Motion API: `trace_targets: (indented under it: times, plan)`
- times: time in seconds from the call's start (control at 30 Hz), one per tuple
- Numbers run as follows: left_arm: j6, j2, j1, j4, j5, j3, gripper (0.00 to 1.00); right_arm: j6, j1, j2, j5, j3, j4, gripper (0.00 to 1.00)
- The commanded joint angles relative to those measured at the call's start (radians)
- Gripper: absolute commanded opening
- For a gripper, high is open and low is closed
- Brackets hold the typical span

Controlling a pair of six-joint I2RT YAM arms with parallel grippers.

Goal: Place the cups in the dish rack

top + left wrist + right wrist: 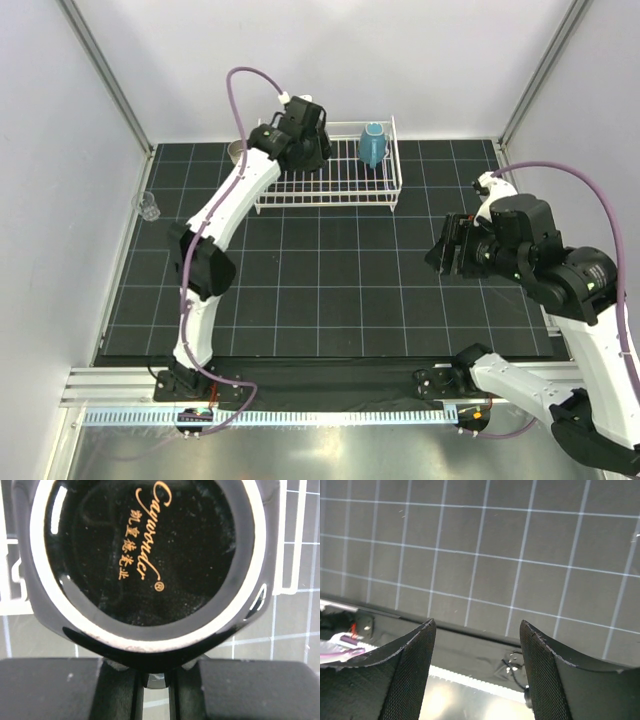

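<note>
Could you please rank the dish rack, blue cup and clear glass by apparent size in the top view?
Largest: dish rack.
Then: blue cup.
Smallest: clear glass.

Top external: high over the near edge, looking down on the whole table (330,290).
Left wrist: tight against the black cup (145,570), base-on.
Right wrist: high, facing the table's near edge — shared with top external.

Glossy black cup (145,565) with gold script and a whitish ring on its base, white wire rack (330,185), blue cup (372,145), and a black mat (330,290) gridded in white.
</note>
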Motion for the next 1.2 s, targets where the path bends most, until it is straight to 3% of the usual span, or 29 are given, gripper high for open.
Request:
trace_targets:
  times: [0.0, 0.73, 1.17]
  plan:
    - [0.049, 0.032, -0.008, 0.162, 0.004, 0.103, 0.00, -0.034, 0.002, 0.020, 0.093, 0.052, -0.133, 0.69]
    - [0.239, 0.342, -0.008, 0.413, -0.175, 0.188, 0.00, -0.099, -0.001, 0.059, 0.132, 0.022, -0.194, 0.70]
    - [0.271, 0.428, 0.009, 0.531, -0.204, 0.210, 0.02, -0.146, -0.015, 0.106, 0.161, 0.022, -0.168, 0.69]
